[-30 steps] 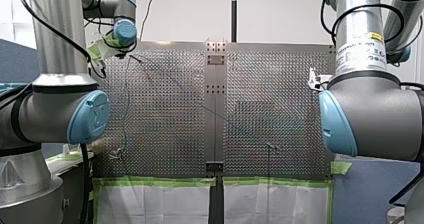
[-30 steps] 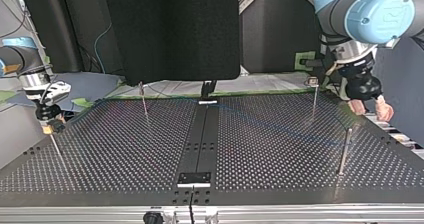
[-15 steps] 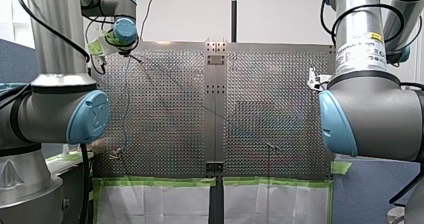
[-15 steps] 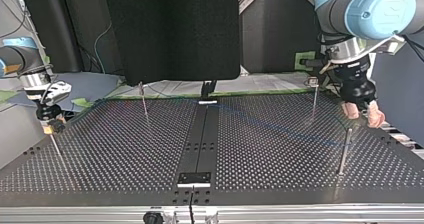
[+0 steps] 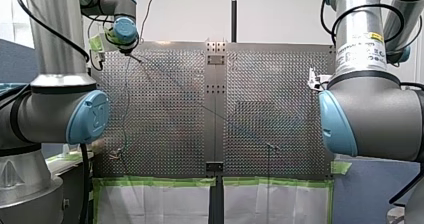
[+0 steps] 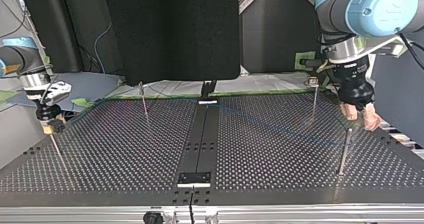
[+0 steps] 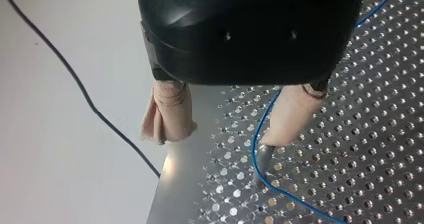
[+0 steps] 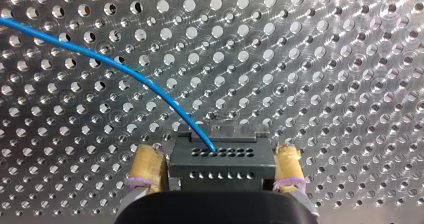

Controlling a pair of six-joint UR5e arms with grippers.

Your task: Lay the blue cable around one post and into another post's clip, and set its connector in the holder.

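Observation:
The blue cable [image 6: 280,126] lies across the perforated table from the top view's left to its right. In the left wrist view the cable [image 7: 257,149] bends round a thin post [image 7: 265,160] just under one beige finger [image 7: 292,114]. My left gripper [image 7: 220,139] is open and holds nothing; in the top view my left gripper [image 6: 360,116] hangs just above the tall post [image 6: 345,151]. My right gripper [image 8: 217,159] is open, its yellow pads [image 8: 147,166] either side of the black connector [image 8: 222,161], which sits on a metal holder [image 8: 220,131]. The cable [image 8: 125,69] runs into the connector.
In the top view, a post with a clip on top [image 6: 314,99] stands behind my left gripper. Another post [image 6: 144,104] rises at the far left, and a thin one [image 6: 56,151] below my right gripper [image 6: 50,124]. A black centre strip [image 6: 200,144] divides the table.
My left gripper has turned at the wrist and shifted a little toward the tall post in the top view. The right arm, cable and connector have not moved.

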